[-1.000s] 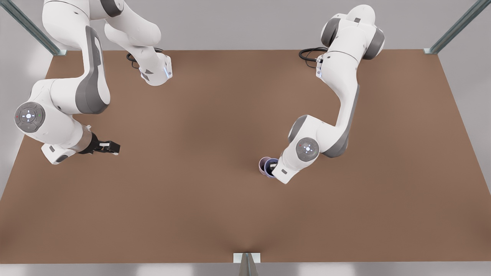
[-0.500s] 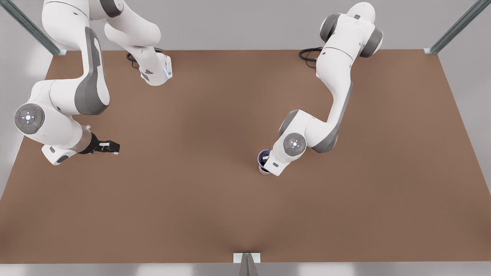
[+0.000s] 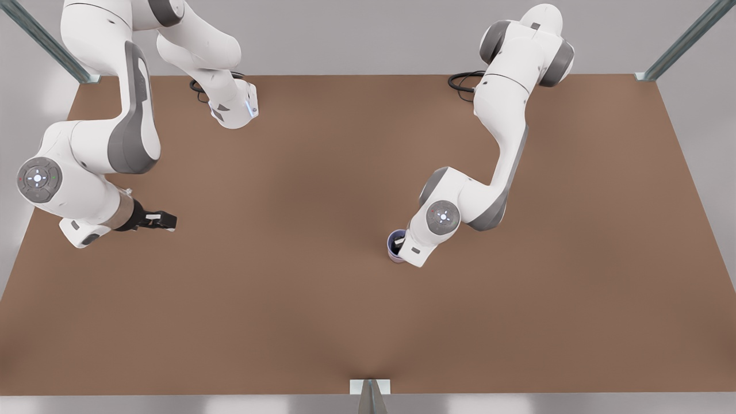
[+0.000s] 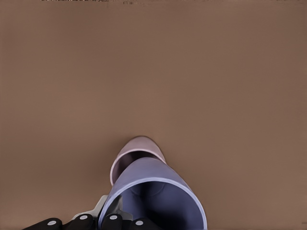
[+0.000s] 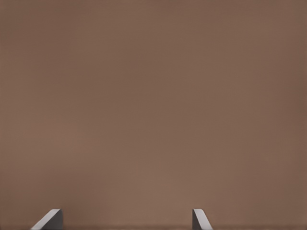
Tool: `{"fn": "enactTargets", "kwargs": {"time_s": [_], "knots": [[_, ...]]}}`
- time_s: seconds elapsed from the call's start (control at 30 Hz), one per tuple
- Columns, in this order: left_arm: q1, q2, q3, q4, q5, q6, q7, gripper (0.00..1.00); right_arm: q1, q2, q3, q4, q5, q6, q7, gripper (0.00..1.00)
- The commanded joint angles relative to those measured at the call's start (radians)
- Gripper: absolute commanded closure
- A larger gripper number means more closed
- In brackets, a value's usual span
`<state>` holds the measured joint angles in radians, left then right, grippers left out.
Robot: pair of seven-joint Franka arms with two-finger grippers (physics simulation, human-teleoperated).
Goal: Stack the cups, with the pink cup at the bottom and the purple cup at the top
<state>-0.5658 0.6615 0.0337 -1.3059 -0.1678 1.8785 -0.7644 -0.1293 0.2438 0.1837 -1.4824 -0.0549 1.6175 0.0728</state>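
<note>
Stacking under way: the left end effector (image 3: 401, 242), at the front view's right, pinches the purple cup (image 4: 156, 196) by its rim directly over the pink cup (image 4: 135, 154), which stands on the brown bench (image 3: 322, 172). Next comes a straight descent, then release. The right end effector (image 3: 163, 220) waits well apart, fingers spread.

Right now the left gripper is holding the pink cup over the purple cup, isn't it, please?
Not quite: the cups are swapped. In the left wrist view the left gripper holds the purple cup over the pink cup, which stands on the table.
</note>
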Motion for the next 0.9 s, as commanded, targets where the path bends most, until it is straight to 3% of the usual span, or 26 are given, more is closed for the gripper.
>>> {"fn": "enactTargets", "kwargs": {"time_s": [0.0, 0.6, 0.63, 0.67, 0.77, 0.87], "knots": [[0.001, -0.002, 0.000, 0.000, 0.001, 0.010, -0.038, 0.79, 0.000, -0.001, 0.000, 0.001, 0.001, -0.001, -0.011, 0.00], [0.000, 0.004, 0.002, -0.058, 0.001, 0.068, -0.036, 0.79, -0.001, 0.000, 0.000, -0.001, 0.001, -0.001, -0.011, 0.00], [0.000, 0.003, 0.002, -0.058, 0.002, 0.068, -0.036, 0.31, -0.001, 0.000, 0.000, -0.001, 0.001, -0.001, -0.011, 0.00], [0.000, 0.001, 0.000, -0.058, 0.027, 0.067, -0.030, 0.11, -0.003, 0.002, 0.000, -0.001, 0.001, 0.001, -0.013, 0.00], [0.000, 0.000, 0.000, -0.058, 0.030, 0.067, -0.030, 0.01, -0.006, 0.000, 0.000, -0.001, 0.001, -0.001, -0.013, 0.00], [0.000, 0.000, 0.000, -0.059, 0.030, 0.065, -0.030, 0.01, -0.009, 0.002, 0.000, -0.001, 0.001, -0.001, -0.013, 0.00]]}}
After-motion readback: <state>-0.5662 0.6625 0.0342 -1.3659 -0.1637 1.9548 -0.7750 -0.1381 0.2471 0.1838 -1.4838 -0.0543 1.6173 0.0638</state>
